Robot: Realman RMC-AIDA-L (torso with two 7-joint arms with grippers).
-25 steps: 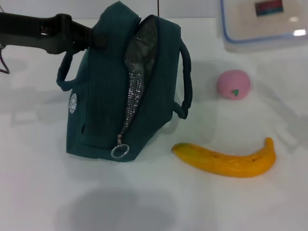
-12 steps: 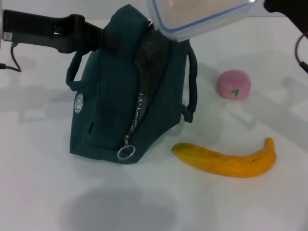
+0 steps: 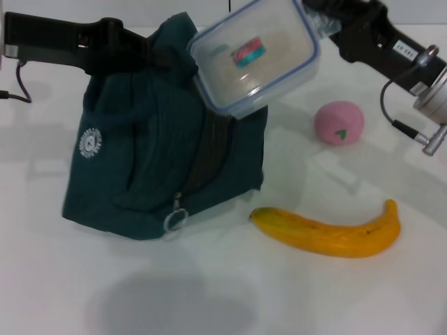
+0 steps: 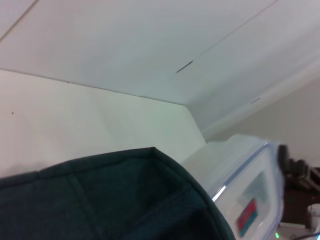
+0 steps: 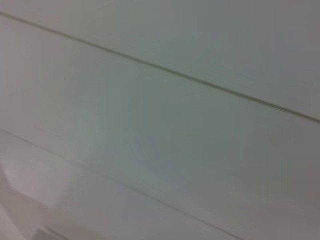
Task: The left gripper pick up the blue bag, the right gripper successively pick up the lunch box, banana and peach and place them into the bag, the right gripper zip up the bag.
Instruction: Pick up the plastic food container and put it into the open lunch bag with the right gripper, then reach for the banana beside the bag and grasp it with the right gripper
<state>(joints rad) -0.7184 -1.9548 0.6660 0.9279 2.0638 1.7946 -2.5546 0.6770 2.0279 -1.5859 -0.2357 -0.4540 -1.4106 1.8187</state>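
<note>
Holding the blue bag (image 3: pixel 160 160) up by its top, the left gripper (image 3: pixel 150 52) stays clenched there while the bag has slumped wider. Beside it, the lunch box (image 3: pixel 253 57) has swung down tilted over the opening, apparently still grasped by the right gripper (image 3: pixel 316 24). Below that gripper lie the peach (image 3: pixel 339 123) and banana (image 3: pixel 328 230), both waiting.

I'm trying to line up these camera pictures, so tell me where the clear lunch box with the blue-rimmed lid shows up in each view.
Head view: the clear plastic lunch box with its blue-rimmed lid is tilted at top centre, over the blue bag's opening, at the end of the right gripper.
Left wrist view: its corner shows at the lower right, beside the bag's dark edge.
Right wrist view: not in it.
Shared landmark: the red-and-teal sticker on the lid.
</note>
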